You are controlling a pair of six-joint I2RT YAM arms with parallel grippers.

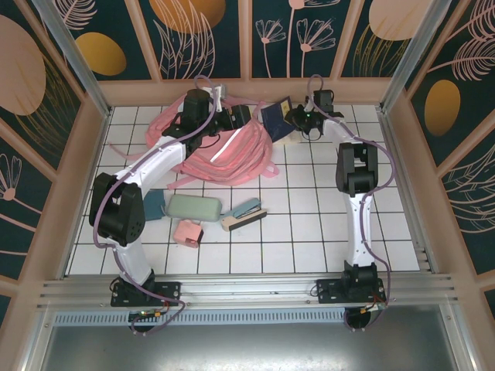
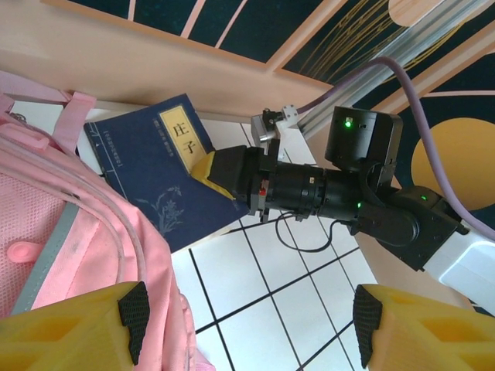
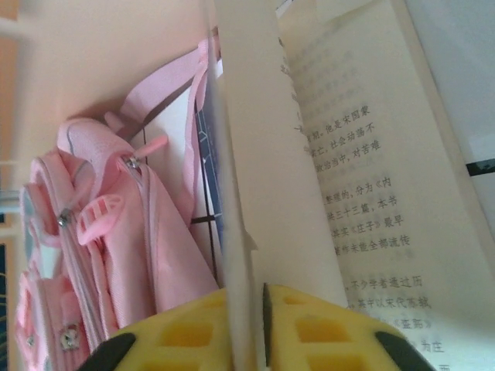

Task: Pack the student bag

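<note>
White tiles (image 1: 309,224) held the student bag (image 1: 232,151) at the back. Right gripper (image 3: 247,309) pinched a blue book (image 2: 155,166) beside it; left gripper (image 2: 247,325) gaped, holding nothing. Green case (image 1: 193,206) and, maybe, a stapler (image 1: 244,214) lay nearer.

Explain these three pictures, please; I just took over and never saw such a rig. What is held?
Two white robot arms are bolted at the table's near edge. The overhead picture looks down on both; the other two come from cameras on each wrist, with yellow fingers at the bottom. The right gripper is shut on a blue book. The left gripper hangs open over the pink student bag. Nearer the arms lie a grey-green case, a small pink box and a teal item.
</note>
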